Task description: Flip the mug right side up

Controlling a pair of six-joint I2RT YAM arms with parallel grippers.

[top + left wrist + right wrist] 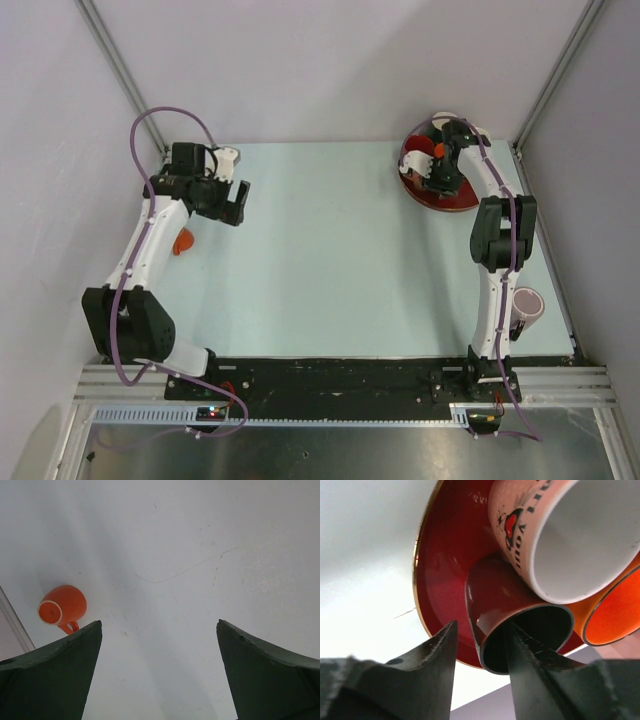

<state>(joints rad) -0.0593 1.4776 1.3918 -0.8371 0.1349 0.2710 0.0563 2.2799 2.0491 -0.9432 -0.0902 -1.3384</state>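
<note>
The right gripper (pixel 480 627) is at the far right of the table (pixel 330 260), over the red plate (pixel 437 565) by the back wall. Its jaws are only partly open and straddle the rim of the dark red mug (pixel 495 590), which lies on its side on the plate: one finger sits outside the wall, the other at the mouth. A strip of plate shows between the outer finger and the wall, so the mug is not clamped. A printed pale mug (pixel 512 540) lies against it, and an orange cup (pixel 615 615) just beyond.

The left gripper (pixel 159 622) hangs over bare table at the far left, jaws spread wide and holding nothing. The orange mug (pixel 62 607) stands base up on the table at the left edge (handle towards the near side). A pink mug (pixel 527 303) lies by the right arm's lower link
</note>
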